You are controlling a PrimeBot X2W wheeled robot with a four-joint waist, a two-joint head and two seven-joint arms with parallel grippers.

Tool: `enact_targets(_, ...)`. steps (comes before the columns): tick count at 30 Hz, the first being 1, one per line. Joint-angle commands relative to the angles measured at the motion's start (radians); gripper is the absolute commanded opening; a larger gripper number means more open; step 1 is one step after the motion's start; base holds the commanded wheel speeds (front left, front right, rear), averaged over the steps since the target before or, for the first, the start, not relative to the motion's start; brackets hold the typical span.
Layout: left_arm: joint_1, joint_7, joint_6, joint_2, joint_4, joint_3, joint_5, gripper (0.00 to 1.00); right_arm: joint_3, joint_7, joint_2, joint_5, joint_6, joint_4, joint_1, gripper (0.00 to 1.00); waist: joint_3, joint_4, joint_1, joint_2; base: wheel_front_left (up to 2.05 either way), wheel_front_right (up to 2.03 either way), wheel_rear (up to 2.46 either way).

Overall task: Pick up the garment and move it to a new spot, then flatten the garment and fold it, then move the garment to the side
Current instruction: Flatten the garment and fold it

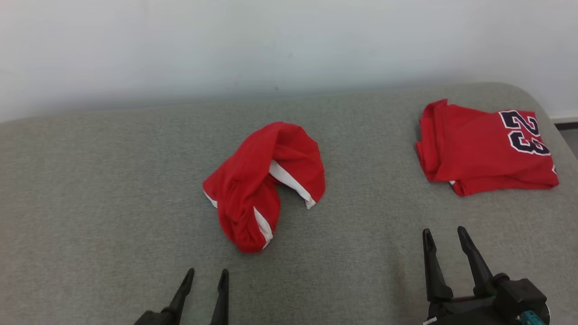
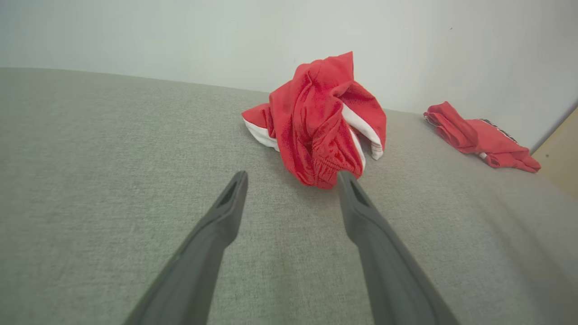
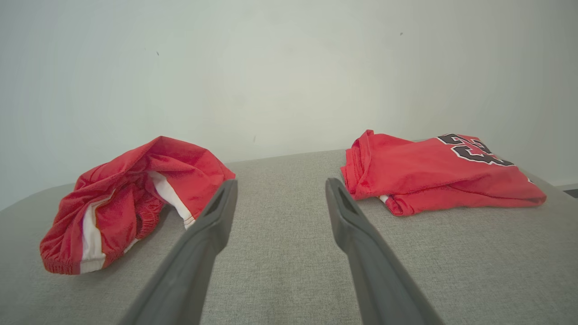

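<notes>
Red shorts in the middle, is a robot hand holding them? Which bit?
No, nothing is held. The left gripper and right gripper are both open and empty, and the crumpled red shorts lie untouched on the grey surface ahead of them.

Right gripper point(image 3: 281, 182), 2 fingers spread wide above grey cushion point(image 3: 280, 275); crumpled red-and-white garment point(image 3: 131, 185) at left, folded red jersey point(image 3: 429, 176) at right, well apart.

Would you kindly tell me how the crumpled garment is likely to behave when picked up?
Probably floppy: the crumpled garment lies in loose folds, so it should sag from a pinch. Likely light, as thin fabric stands up in a soft heap. It may slip; the gathered waistband looks a firmer hold.
</notes>
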Motion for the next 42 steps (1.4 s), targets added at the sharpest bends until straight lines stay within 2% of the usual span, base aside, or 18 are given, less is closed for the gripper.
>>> enact_targets(1, -0.023, -0.003, -0.004, 0.001, 0.017, -0.003, -0.006, 1.0, 0.003, 0.0, 0.0, 0.005, 0.0, -0.001, -0.012, 1.0, 0.033, -0.034, -0.0001, 0.0, 0.0, 0.0, 0.0)
enact_targets(6, -0.144, -0.003, -0.021, 0.001, 0.146, -0.065, -0.028, 1.0, 0.005, 0.0, 0.0, 0.017, 0.0, -0.003, -0.049, 1.0, 0.094, -0.099, -0.0001, 0.0, 0.0, 0.0, 0.0)
enact_targets(11, -0.213, -0.003, -0.026, 0.002, 0.217, -0.101, -0.048, 1.0, 0.003, 0.0, 0.0, 0.027, 0.0, -0.004, -0.068, 1.0, 0.13, -0.14, -0.0001, 0.0, 0.0, 0.0, 0.0)
enact_targets(20, -0.281, -0.003, -0.032, 0.002, 0.249, -0.107, -0.072, 1.0, 0.006, 0.0, 0.0, 0.034, 0.0, 0.0, -0.079, 1.0, 0.139, -0.144, -0.0001, 0.0, 0.0, 0.0, 0.0)
enact_targets(21, -0.287, -0.003, -0.032, 0.002, 0.233, -0.097, -0.077, 0.86, 0.007, 0.0, 0.0, 0.033, 0.0, -0.001, -0.081, 1.0, 0.138, -0.142, -0.0001, 0.0, 0.0, 0.0, 0.0)
enact_targets(22, -0.288, -0.003, -0.032, 0.002, 0.22, -0.086, -0.086, 0.39, 0.006, 0.0, 0.0, 0.032, 0.0, -0.002, -0.08, 1.0, 0.135, -0.138, -0.0001, 0.0, 0.0, 0.0, 0.0)
enact_targets(24, -0.281, -0.003, -0.032, 0.002, 0.199, -0.072, -0.092, 0.0, 0.003, 0.0, 0.0, 0.032, 0.0, -0.003, -0.077, 1.0, 0.131, -0.129, -0.0001, 0.0, 0.0, 0.0, 0.0)
enact_targets(34, -0.202, -0.003, -0.032, 0.008, 0.1, -0.095, -0.048, 0.0, -0.002, 0.0, 0.001, 0.048, 0.0, 0.009, -0.037, 1.0, 0.086, -0.018, -0.0001, 0.0, 0.0, 0.0, 0.0)
enact_targets(42, -0.137, -0.003, -0.032, 0.119, 0.025, -0.143, -0.092, 0.0, -0.003, 0.0, 0.0, 0.05, 0.0, 0.008, -0.03, 1.0, 0.055, 0.051, -0.0001, 0.0, 0.0, 0.0, 0.0)
